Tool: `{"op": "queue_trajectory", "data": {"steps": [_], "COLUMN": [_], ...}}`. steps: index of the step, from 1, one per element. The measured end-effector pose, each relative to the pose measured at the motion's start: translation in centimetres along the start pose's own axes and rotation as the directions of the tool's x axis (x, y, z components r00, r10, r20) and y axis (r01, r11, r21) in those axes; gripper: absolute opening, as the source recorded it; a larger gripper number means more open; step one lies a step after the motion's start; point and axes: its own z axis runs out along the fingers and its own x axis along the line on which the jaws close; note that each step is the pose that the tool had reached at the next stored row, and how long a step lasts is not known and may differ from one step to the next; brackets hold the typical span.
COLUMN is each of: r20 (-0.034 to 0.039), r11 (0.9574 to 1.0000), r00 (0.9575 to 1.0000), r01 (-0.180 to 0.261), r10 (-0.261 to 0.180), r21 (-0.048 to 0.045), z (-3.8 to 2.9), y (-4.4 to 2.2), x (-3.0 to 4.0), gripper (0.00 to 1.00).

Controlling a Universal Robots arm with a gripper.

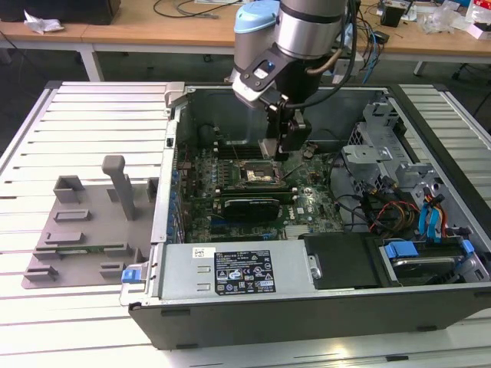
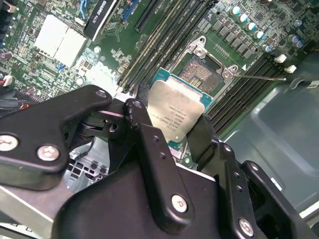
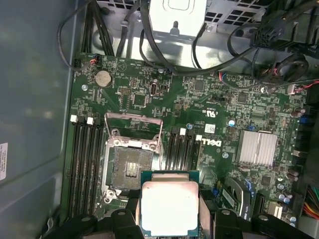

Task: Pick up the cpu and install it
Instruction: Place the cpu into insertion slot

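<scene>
- Slatted metal table (image 1: 92,115) carries the open computer case (image 1: 307,326); the motherboard (image 3: 214,99) lies on the floor of the case.
- The gripper (image 2: 169,122) hangs inside the case, and its jaws pinch the cpu (image 2: 177,112) by two opposite edges.
- The cpu is in the air, just beside the socket (image 3: 130,167) near the middle of the motherboard, not in it.
- The socket is empty and its bracket stands raised, so I judge that the picking is done and the seating is not yet done.
</scene>
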Motion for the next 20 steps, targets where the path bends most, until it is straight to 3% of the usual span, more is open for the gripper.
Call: {"op": "queue_trajectory", "data": {"steps": [20], "r20": [0.0], "r11": [1.0], "r00": [1.0], "r01": [0.0], "r10": [0.0], "r21": [0.0], "z": [1.8], "y": [0.11], "x": [0.01], "gripper": [0.55]}}
